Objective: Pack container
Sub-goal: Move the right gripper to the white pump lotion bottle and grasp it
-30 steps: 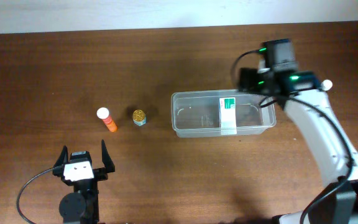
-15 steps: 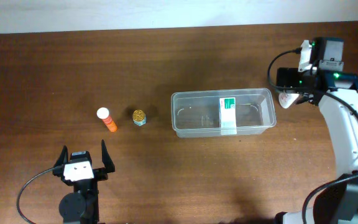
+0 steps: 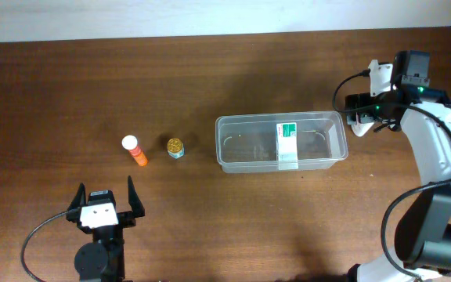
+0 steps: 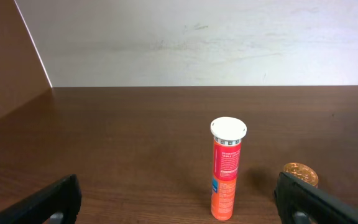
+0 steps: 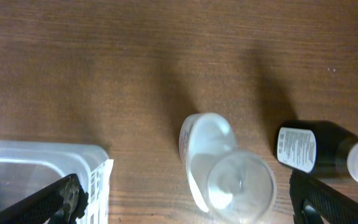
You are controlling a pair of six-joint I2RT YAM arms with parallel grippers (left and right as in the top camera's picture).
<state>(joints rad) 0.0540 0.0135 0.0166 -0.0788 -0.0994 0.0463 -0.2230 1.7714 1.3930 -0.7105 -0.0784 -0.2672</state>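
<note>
The clear plastic container [image 3: 245,149] lies at the table's centre-right, with a white-and-green box [image 3: 288,144] inside it. Its corner shows in the right wrist view [image 5: 36,165]. My right gripper [image 3: 361,116] is open just past the container's right end, above a small clear-and-white bottle [image 5: 225,169] that lies between its fingers [image 5: 194,202]. A dark bottle with a white label [image 5: 308,147] lies beside that one. My left gripper [image 3: 105,202] is open and empty near the front edge, facing an upright orange tube [image 4: 225,169] and a gold-capped bottle [image 4: 300,173].
The orange tube [image 3: 135,150] and the gold-capped bottle [image 3: 175,147] stand left of the container. A pale wall runs along the table's far edge [image 3: 210,17].
My right arm has swung from over the container's right part to beyond its right end and now hangs over the small bottle. The left arm has not moved.
</note>
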